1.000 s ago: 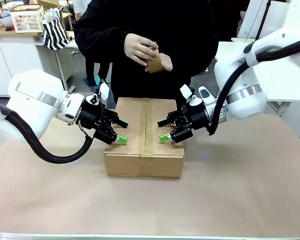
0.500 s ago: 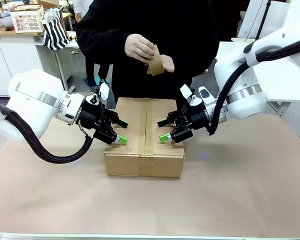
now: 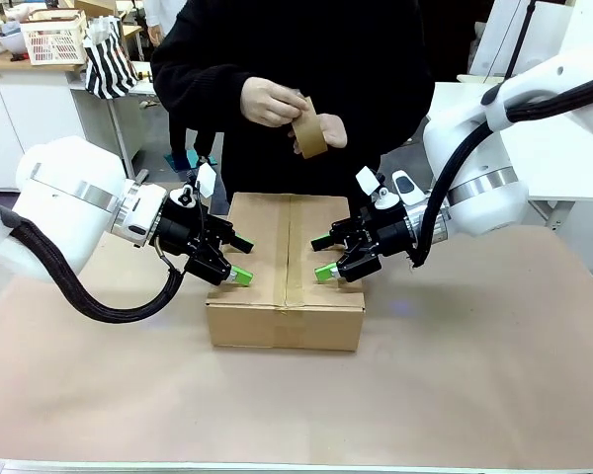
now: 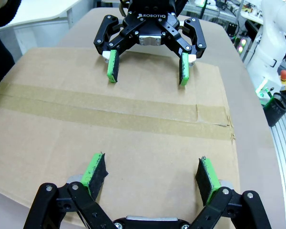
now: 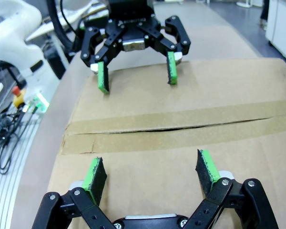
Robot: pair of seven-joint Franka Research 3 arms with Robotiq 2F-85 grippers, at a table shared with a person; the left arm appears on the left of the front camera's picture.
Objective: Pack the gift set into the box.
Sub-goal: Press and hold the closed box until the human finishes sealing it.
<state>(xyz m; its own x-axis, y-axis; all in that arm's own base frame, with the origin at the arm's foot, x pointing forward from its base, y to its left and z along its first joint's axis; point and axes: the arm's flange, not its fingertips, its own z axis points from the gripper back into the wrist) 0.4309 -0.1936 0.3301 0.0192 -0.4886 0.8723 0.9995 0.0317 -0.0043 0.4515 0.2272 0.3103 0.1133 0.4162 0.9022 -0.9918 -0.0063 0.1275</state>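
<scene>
Box (image 3: pixel 285 286) on brown table (image 3: pixel 455 385)

This looks like a robot lab. Two big white robot arms (image 3: pixel 64 193) sit at a desk (image 3: pixel 474 375) covered in brown paper. Behind are white cabinets (image 3: pixel 20 118), a white basket (image 3: pixel 54 41), and cables (image 5: pixel 5 124) on the floor.

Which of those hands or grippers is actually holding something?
The person's hands at the table's far side: they hold a brown tape roll. The left gripper and right gripper are open on the closed cardboard box.
</scene>
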